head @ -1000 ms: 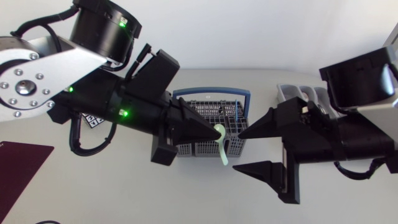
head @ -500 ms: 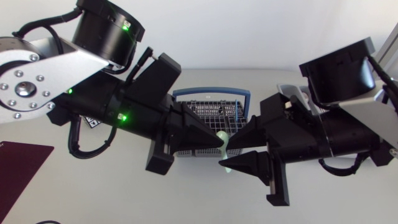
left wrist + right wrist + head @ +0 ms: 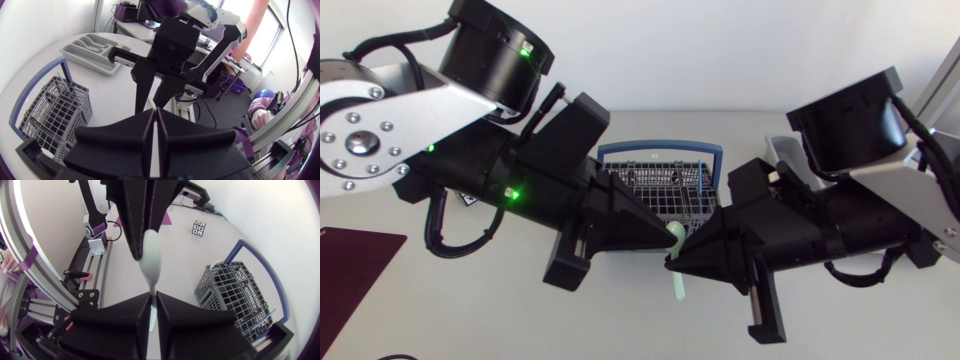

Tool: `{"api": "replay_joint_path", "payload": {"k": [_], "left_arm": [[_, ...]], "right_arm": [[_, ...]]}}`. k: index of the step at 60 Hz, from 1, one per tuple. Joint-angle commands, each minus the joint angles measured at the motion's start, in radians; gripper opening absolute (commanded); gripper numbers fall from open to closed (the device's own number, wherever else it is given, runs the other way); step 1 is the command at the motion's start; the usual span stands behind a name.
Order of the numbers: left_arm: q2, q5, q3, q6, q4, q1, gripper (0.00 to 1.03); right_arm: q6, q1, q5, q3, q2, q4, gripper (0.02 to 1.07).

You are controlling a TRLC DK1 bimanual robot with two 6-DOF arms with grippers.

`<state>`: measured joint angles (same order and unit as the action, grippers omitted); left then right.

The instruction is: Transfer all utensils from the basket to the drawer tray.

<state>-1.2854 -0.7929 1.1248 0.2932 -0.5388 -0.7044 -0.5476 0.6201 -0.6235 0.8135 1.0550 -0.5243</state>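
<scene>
A pale green spoon (image 3: 678,284) hangs in the air just in front of the grey wire basket (image 3: 660,190) with the blue rim. My left gripper (image 3: 671,236) is shut on its upper, broad end (image 3: 150,250). My right gripper (image 3: 669,262) has come in from the other side and is shut on the handle (image 3: 152,311), tip to tip with the left gripper (image 3: 141,255). In the left wrist view my left gripper (image 3: 156,121) faces the right gripper (image 3: 155,97) and hides the spoon. A thin blue utensil (image 3: 701,190) stands in the basket. The grey drawer tray (image 3: 782,150) lies at the back right, mostly hidden behind my right arm.
A dark maroon mat (image 3: 350,262) lies at the table's front left corner. A small black-and-white marker tag (image 3: 199,228) sits left of the basket, under my left arm. The basket (image 3: 50,115) and the tray (image 3: 95,50) lie close together.
My right arm swung left to the spoon and its fingers closed from wide open onto the handle. The left gripper kept hold and shifted slightly toward the front.
</scene>
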Motion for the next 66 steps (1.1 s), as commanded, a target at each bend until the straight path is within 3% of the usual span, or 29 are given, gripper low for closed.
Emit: {"api": "replay_joint_path", "payload": {"k": [1,3,8,10,13,18,24,28,37,47,52,66], "left_arm": [[-0.014,-0.028,0.001,0.024,-0.01,0.005,0.04],[-0.012,-0.028,0.001,0.023,-0.01,0.006,0.04],[-0.011,-0.028,0.001,0.023,-0.007,0.022,0.16],[-0.011,-0.028,0.003,0.023,-0.007,0.029,0.28],[-0.011,-0.028,0.003,0.021,-0.007,0.033,0.36],[-0.009,-0.022,0.013,0.018,-0.003,0.062,0.66],[-0.011,0.011,0.036,0.007,0.002,0.088,0.83],[-0.012,0.034,0.052,-0.019,0.02,0.111,0.9],[-0.025,0.13,0.069,-0.081,0.069,0.174,0.9],[-0.055,0.199,0.067,-0.071,0.057,0.266,0.9],[-0.06,0.245,0.055,-0.051,0.043,0.284,0.9],[-0.075,0.307,0.04,-0.049,0.033,0.298,0.9]], "right_arm": [[0.009,0.003,-0.001,0.003,0.016,-0.016,0.09],[0.009,0.003,-0.001,0.001,0.017,-0.019,0.09],[0.005,0.003,0.001,-0.004,0.019,-0.026,0.09],[0.003,0.003,0.002,-0.005,0.019,-0.031,0.09],[-0.003,0.001,0.005,-0.01,0.016,-0.039,0.09],[-0.011,-0.006,0.011,-0.022,0.011,-0.052,0.09],[-0.029,-0.028,0.018,-0.039,0.008,-0.069,0.09],[-0.045,-0.062,0.031,-0.051,0.003,-0.077,0.09],[-0.117,-0.191,0.061,-0.065,-0.032,-0.125,0.09],[-0.238,-0.381,0.22,-0.114,-0.102,-0.121,0.09],[-0.328,-0.513,0.248,-0.131,-0.125,-0.108,0.09],[-0.569,-0.884,0.248,-0.18,-0.056,0.053,0.1]]}}
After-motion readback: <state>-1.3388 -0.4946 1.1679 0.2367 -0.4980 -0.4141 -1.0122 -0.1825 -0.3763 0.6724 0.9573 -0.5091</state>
